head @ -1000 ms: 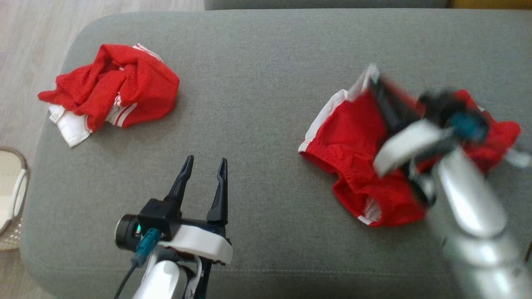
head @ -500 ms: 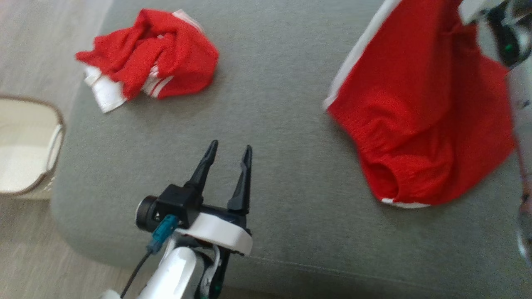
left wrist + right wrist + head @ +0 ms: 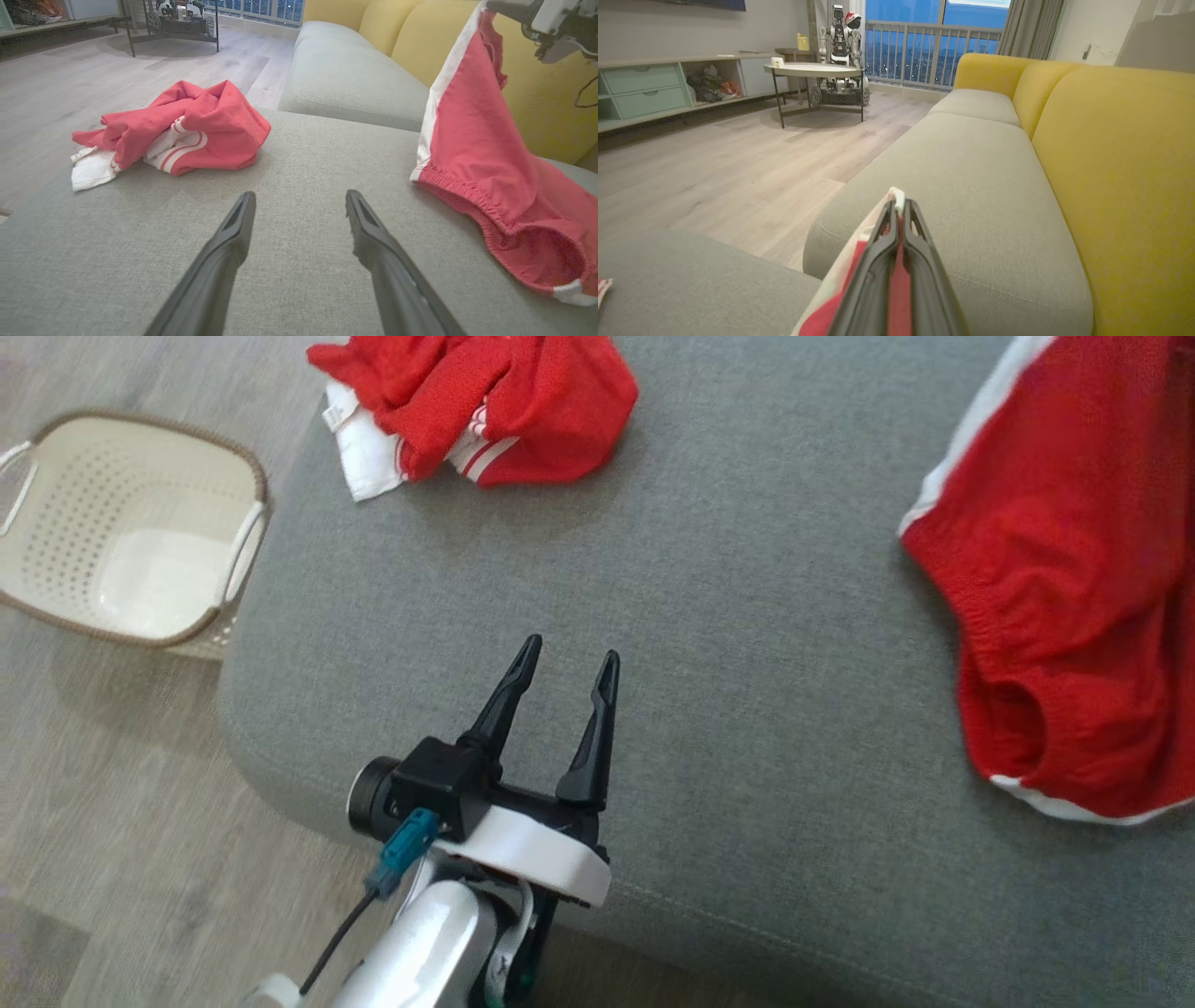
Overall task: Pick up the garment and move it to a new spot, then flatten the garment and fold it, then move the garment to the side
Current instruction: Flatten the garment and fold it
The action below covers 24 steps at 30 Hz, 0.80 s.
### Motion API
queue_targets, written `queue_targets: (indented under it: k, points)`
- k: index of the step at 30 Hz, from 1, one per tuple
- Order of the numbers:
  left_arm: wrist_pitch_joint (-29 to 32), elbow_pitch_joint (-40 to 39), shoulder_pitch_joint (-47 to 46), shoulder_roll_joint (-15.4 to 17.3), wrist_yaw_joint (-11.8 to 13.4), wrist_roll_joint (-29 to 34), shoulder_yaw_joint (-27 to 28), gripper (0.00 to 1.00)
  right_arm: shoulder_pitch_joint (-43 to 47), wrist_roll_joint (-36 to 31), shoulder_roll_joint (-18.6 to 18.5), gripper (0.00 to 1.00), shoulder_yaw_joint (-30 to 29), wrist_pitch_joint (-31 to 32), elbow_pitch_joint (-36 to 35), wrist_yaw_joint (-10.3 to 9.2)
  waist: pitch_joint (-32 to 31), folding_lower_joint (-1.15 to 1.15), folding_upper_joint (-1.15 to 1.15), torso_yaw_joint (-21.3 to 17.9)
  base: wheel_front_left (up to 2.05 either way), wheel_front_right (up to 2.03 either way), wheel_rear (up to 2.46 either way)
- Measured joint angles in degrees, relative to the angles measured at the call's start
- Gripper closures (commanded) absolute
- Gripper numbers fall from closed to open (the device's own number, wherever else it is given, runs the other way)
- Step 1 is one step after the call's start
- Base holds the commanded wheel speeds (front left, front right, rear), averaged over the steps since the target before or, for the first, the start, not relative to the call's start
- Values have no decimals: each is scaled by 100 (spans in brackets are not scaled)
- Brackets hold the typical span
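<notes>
left claw (image 3: 572, 648): two long black fingers (image 3: 504, 705), skinny, tapering to sharp tips, kinda beak-like
block (image 3: 439, 782): boxy matte black housing right behind the fingers
camera barrel (image 3: 369, 795): stubby black cylinder poking out of the block's side
plug (image 3: 403, 849): teal connector just under the block, with a thin black cable (image 3: 331, 947) running off it
collar (image 3: 527, 854): smooth white curved band behind the block
forearm (image 3: 425, 952): glossy silver-white tube behind the collar
right claw (image 3: 900, 205): same dark fingers, with slot-like cut-outs near the tips
</notes>
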Motion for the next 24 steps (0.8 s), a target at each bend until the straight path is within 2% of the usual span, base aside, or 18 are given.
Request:
queue_targets:
  k: [5, 13, 18, 24]
  points:
    - [0, 0, -63, -1, 49, -42, -21, 0, 14, -341, 67, 0, -370, -140, 291, 0, 84, 0, 0, -13, 0, 0, 0]
    - [0, 63, -75, -2, 38, 90, 224, 0, 331, -272, 630, 0, -503, -267, 229, 0, -260, -1, 0, -560, 0, 0, 0]
    - [0, 60, -71, -1, -15, 126, 471, 0, 920, 348, 1005, 0, -41, -291, -595, 0, -562, -1, 0, -1078, 0, 0, 0]
    - [0, 56, 28, 0, -60, 169, 712, 0, 2082, 1376, 1060, 0, 641, -301, -1789, 0, -934, -1, 0, -1778, 0, 0, 0]
